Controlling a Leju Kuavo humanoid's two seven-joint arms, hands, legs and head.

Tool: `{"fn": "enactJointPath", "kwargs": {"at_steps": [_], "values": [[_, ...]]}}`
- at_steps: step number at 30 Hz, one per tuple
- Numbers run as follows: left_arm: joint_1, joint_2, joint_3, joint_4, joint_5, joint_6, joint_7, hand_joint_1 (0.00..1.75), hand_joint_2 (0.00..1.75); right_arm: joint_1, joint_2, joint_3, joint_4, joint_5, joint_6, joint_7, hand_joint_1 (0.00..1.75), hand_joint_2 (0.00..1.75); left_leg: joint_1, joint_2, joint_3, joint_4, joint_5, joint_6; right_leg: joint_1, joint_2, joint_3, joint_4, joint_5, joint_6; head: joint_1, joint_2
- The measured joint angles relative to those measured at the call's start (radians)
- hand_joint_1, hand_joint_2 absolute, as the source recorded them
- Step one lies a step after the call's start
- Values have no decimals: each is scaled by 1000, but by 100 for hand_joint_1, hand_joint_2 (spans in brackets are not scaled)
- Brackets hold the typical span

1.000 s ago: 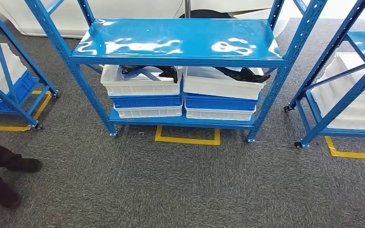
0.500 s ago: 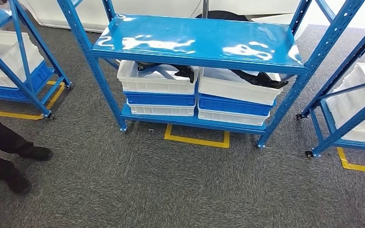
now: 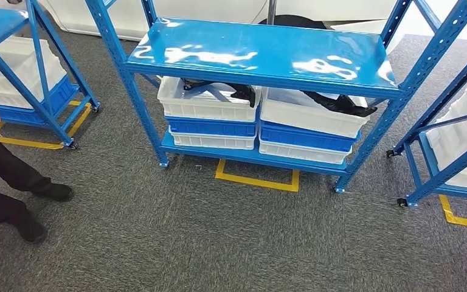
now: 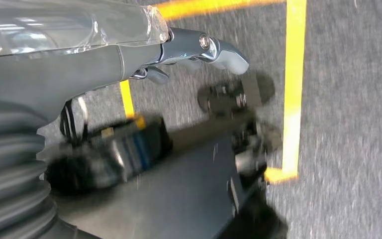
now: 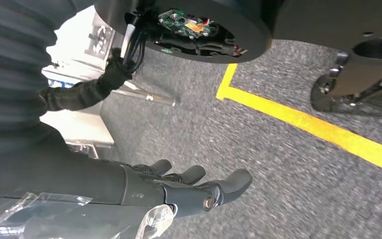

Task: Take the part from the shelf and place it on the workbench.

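Grey carpet (image 3: 219,243); view shifted left, shelf (image 3: 261,55) nearer; both robot hands empty, fingers extended

Grey carpet (image 3: 219,243) covers the floor, marked with yellow tape (image 3: 258,180) at 12 o'clock. A blue rack (image 3: 261,55) stands over the tape, its glossy top reflecting light. More blue racks stand at 10 o'clock (image 3: 33,67) and 3 o'clock (image 3: 450,121). A person's dark legs (image 3: 6,182) are at 9 o'clock.
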Motion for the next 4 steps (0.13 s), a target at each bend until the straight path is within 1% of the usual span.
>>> {"fn": "enactJointPath", "kwargs": {"at_steps": [1,4], "values": [[4,0,10,-1,-16,-4,4,0,175,2,0,-12,0,15,4,-3,0,175,1,0,1,-1,1,1,1,0,0,0,-1,-1,0,0],[16,0,41,-4,-61,-13,13,0,175,4,1,-47,0,55,12,-11,0,175,4,1,2,-5,3,-3,4,0,-1,1,-1,-4,0,0]]}}
